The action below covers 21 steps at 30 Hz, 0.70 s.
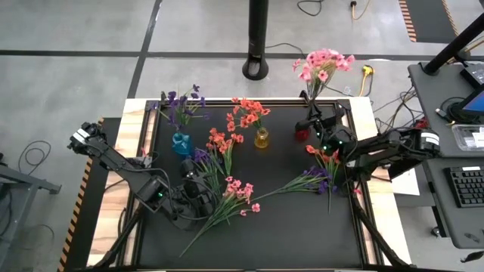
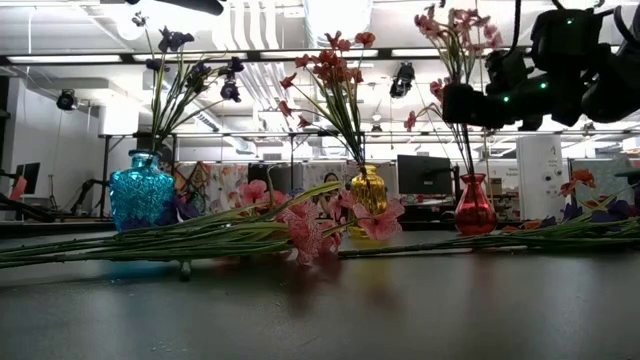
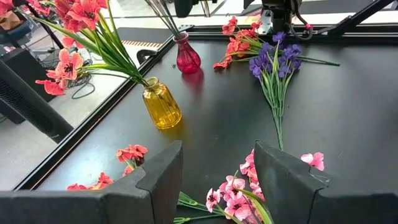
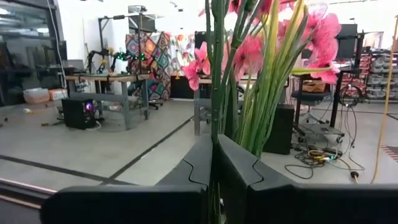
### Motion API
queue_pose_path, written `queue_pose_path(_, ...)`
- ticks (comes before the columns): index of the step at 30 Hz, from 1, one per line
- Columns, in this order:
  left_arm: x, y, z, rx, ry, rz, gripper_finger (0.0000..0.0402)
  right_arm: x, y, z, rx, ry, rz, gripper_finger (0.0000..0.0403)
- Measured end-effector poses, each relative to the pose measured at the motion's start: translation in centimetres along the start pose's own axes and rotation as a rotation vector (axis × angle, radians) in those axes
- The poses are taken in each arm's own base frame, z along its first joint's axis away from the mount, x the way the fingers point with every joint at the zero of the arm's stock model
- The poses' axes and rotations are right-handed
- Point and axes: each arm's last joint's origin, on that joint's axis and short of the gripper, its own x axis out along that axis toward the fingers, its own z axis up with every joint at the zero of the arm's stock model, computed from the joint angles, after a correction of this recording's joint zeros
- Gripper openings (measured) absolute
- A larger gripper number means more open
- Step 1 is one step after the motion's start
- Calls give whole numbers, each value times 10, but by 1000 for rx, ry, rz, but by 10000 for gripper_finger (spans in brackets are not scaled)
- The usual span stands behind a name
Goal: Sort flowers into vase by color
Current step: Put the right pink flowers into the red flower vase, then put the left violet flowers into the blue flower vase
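Note:
A pink spray [image 1: 324, 63] stands in the red vase [image 1: 302, 134] at the table's far right, with my right gripper [image 1: 311, 113] shut on its stem above the vase. The blue vase [image 1: 181, 143] holds purple flowers and the yellow vase [image 1: 262, 138] holds orange-red ones. My left gripper [image 1: 198, 186] hovers open at the near left. It is over a pink spray [image 3: 233, 199] that lies flat on the table beside orange-red [image 1: 222, 142] and purple [image 1: 201, 157] sprays. More orange-red [image 1: 325, 157] and purple [image 1: 318, 181] sprays lie at the right. My right gripper pinches the pink spray's green stem [image 4: 216, 124] between its two fingers, partway up, above the red vase's mouth. The fingers come about level from the table's right and lie across the stem. The spray stands upright, its blossoms above the fingers and its lower end in the vase [image 2: 474, 205].
The three vases stand in a row along the far half of the table. Loose sprays cover the near left and the right side. Bare black tabletop [image 1: 287, 227] lies at the near middle. A black pole [image 1: 257, 45] rises beyond the far edge.

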Motion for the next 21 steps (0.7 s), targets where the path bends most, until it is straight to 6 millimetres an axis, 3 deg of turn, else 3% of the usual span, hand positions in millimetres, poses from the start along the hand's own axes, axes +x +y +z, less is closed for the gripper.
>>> queue_pose_path(11, 0, 0, 0, -17, 1, -2, 180, -1, 1, -9, -34, 69, 13, 28)
queue_pose_path(21, 0, -1, -1, -25, 33, -45, 180, -15, 9, -16, -39, 161, 10, 157)
